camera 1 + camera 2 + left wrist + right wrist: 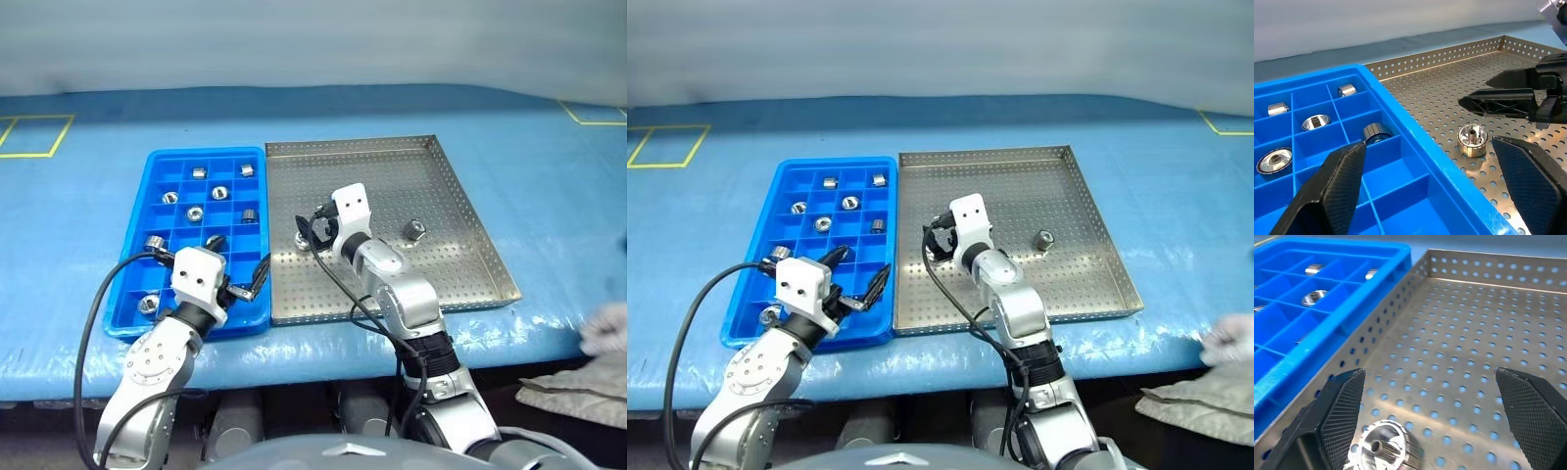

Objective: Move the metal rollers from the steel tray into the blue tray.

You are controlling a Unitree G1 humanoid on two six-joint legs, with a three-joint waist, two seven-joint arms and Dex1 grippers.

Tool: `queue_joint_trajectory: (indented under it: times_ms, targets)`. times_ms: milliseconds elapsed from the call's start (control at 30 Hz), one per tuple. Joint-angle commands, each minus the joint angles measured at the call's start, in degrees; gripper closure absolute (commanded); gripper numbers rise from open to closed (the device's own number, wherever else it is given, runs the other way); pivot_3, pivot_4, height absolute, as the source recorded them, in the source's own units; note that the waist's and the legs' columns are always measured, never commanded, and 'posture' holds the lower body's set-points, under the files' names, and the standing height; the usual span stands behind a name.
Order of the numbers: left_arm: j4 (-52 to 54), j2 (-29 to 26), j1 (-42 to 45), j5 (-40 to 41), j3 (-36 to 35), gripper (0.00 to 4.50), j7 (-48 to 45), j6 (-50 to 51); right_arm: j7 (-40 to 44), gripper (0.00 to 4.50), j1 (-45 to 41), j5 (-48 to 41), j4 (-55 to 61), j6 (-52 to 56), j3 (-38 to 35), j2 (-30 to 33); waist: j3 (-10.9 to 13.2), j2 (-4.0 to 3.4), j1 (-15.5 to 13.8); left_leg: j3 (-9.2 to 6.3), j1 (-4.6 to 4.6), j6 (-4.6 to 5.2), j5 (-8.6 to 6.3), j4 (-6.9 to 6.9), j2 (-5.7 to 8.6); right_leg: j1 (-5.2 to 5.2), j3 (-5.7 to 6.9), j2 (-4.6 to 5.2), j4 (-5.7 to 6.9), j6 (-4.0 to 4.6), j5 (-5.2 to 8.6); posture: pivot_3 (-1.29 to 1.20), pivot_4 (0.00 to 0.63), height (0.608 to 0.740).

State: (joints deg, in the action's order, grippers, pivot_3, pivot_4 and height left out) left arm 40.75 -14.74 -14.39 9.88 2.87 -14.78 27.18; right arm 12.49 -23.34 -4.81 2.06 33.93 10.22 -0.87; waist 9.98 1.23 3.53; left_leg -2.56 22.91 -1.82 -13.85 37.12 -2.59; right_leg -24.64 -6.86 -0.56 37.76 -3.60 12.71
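Note:
The steel tray (460, 264) lies right of the blue tray (157, 176). Two metal rollers rest on its perforated floor: one (415, 231) toward the right, one (1383, 448) near the left rim. My right gripper (310, 230) is open just above that left roller, which sits low between its fingers (1342, 406) with no contact. Several rollers (219, 192) lie in the blue tray's compartments. My left gripper (238, 259) is open and empty over the blue tray's near right corner, looking across at the same roller (1472, 140) and the right gripper's black fingers (1508, 100).
Both trays sit side by side on a blue table cover (549, 176) with yellow tape marks (39, 137) at the far corners. A grey cloth (578, 392) lies beyond the table's front right edge. Black cables loop from both wrists.

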Motion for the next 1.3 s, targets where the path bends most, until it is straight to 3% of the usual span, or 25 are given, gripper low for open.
queue_joint_trajectory:
  times_ms: [33, 233, 433, 667, 733, 1033, 1300]
  targets:
    - [2.7, -0.9, -0.8, 0.6, 0.8, 0.0, -1.1, -0.3, 0.9, 0.03, -0.4, 0.0, -1.2, -2.0, 1.4, -0.8, 0.0, 0.01, -0.1, 0.0, 0.0, 0.0, 0.0, 0.0, 0.0, 0.0, 0.0, 0.0, 0.0, 0.0, 0.0, 0.1, 0.15, 0.74]
    - [4.4, -4.4, -4.1, 1.0, 4.1, 0.0, -4.5, -0.2, 1.7, 0.03, 1.2, 0.3, -4.4, -2.4, 2.3, -0.4, 0.0, 0.0, -0.3, -0.01, 0.0, 0.0, 0.0, -0.01, 0.0, -0.01, 0.01, 0.0, 0.0, 0.06, 0.04, 0.12, 0.15, 0.74]
    - [4.9, -4.3, -5.0, 0.9, 5.0, 0.0, -4.5, -0.6, 2.2, 0.03, 3.0, 0.8, -6.4, -2.9, 2.8, 0.2, 0.0, 0.0, -0.5, 0.0, -0.05, 0.0, 0.0, -0.01, -0.01, -0.01, 0.01, 0.0, 0.03, 0.11, 0.07, 0.13, 0.15, 0.74]
    - [5.0, -3.9, -4.8, 0.8, 5.0, 0.0, -3.8, -0.7, 2.6, 2.36, 2.4, 0.2, -5.3, -3.0, 1.6, 0.2, 0.0, 0.0, -0.6, 0.01, -0.06, 0.0, 0.0, -0.02, -0.01, 0.01, 0.01, -0.01, 0.02, 0.11, 0.07, 0.12, 0.15, 0.74]
    - [5.0, -3.4, -4.8, 0.6, 4.7, 0.0, -3.2, -1.1, 2.7, 2.81, 2.0, 0.2, -4.5, -2.9, 1.5, 0.2, 0.0, 0.0, -0.7, 0.01, -0.06, 0.0, 0.0, -0.03, -0.01, 0.01, 0.01, 0.0, 0.01, 0.11, 0.07, 0.13, 0.15, 0.74]
    - [5.2, 0.0, -5.7, -0.8, 1.7, 0.0, 1.8, -2.6, 4.5, 2.8, -4.5, -1.8, 4.4, -1.0, 2.5, -1.4, 0.0, -0.01, -1.4, -0.01, -0.06, 0.0, 0.0, -0.02, -0.02, -0.01, 0.01, -0.02, 0.04, 0.11, 0.07, 0.19, 0.15, 0.74]
    - [7.7, 1.1, -10.8, -1.6, 0.6, 0.0, 4.3, -3.9, 9.4, 2.8, -8.1, -2.1, 4.6, 0.1, 9.9, -3.2, 0.0, -0.01, -3.6, -0.07, 0.0, 0.01, -0.01, -0.1, -0.02, -0.04, 0.09, -0.01, 0.02, 0.2, 0.12, 0.27, 0.15, 0.74]
